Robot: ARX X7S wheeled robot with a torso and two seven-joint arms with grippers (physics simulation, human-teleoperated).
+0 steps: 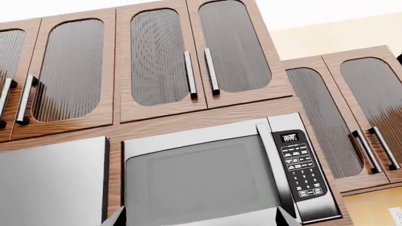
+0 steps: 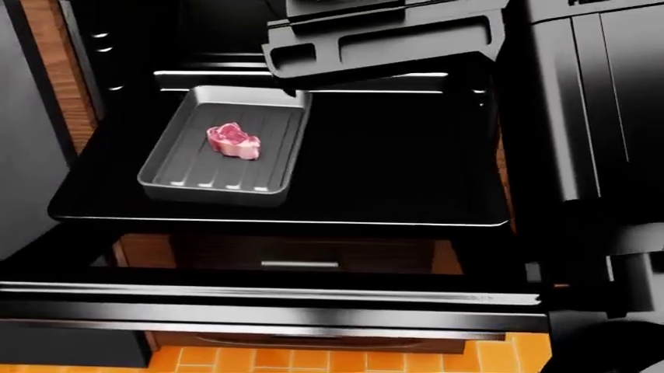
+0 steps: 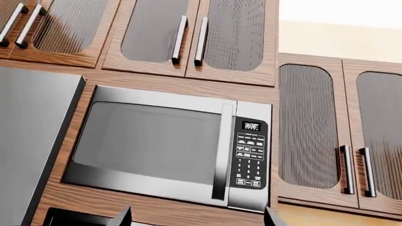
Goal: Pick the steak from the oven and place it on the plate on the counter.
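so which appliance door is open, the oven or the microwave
The oven: its door lies folded down flat, below the rack carrying the tray with the steak. The microwave door is shut.

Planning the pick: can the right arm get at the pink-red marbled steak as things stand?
Probably, after swinging down: the steak lies uncovered in the grey metal baking tray on the pulled-out black oven rack, but that arm's camera faces the silver microwave.

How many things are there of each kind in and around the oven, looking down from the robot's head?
Steak: 1
Grey baking tray: 1
Oven, with its door open: 1
Drawer handle below the oven: 1
Total: 4
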